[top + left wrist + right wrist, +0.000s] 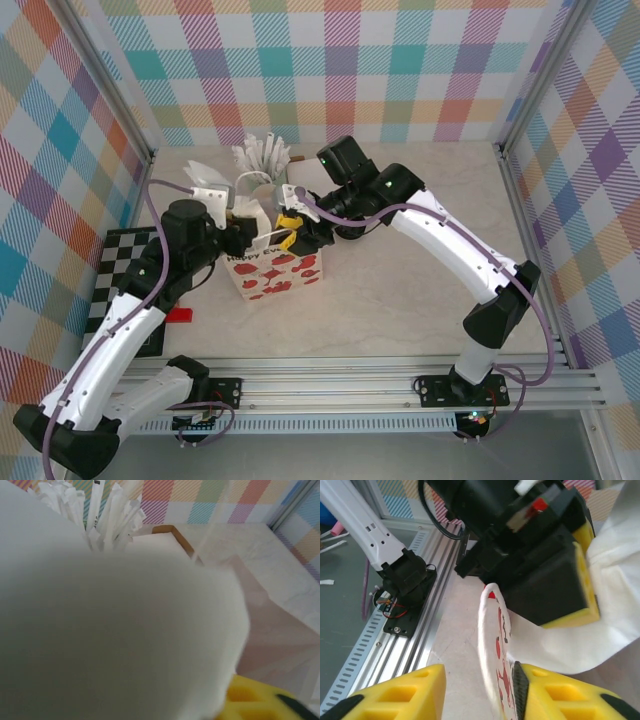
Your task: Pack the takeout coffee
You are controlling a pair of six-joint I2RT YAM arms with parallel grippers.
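The takeout coffee is hidden. A white paper bag with red prints [275, 275] stands at the table's middle. Both grippers meet over its mouth. My left gripper [252, 232] is at the bag's left rim with a white paper sheet [115, 630] pressed against its camera; one yellow finger [255, 697] shows below the sheet, and the jaws' state cannot be made out. My right gripper [479, 680] is open astride the bag's rim [502, 645]. The printed wall leans on its right finger, and a clear gap lies at the left one. The left gripper [540, 565] looms just above.
A holder of wrapped straws [262, 155] stands behind the bag, close to both wrists. A black and white checkered mat [120, 265] lies at the left, with a small red piece [180, 316] beside it. Aluminium rails [380, 385] run along the near edge.
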